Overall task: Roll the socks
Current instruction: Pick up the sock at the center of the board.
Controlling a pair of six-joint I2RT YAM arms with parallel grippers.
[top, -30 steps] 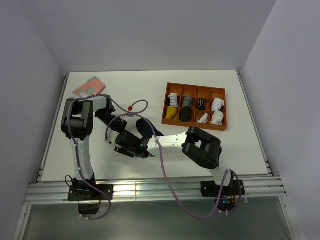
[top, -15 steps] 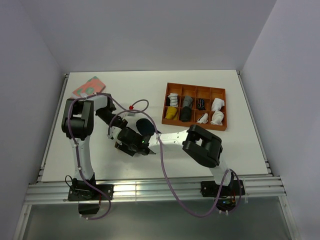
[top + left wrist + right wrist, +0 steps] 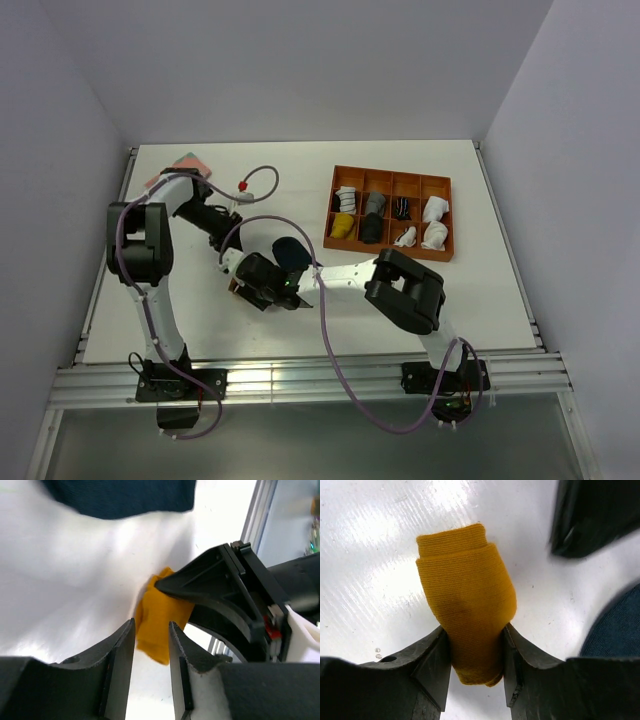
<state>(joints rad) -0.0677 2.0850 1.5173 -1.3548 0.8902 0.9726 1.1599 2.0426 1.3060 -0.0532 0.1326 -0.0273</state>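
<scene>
Rolled mustard sock (image 3: pixel 467 595) sits pinched in the right claw (image 3: pixel 475 645) on the tabletop (image 3: pixel 380 545); navy sock (image 3: pixel 612 625) lies loose off that claw's right. Empty left claw (image 3: pixel 151 630), narrow gap, points at the roll. Risk: if the grip loosens the roll unwinds, & the claws are close enough to bump.

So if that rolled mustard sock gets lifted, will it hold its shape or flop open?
Probably soft: the mustard sock roll narrows where the right fingers squeeze it. Likely light and not slippery, given its ribbed knit. Its layers sit untucked at the far end, so it may loosen once released.
</scene>
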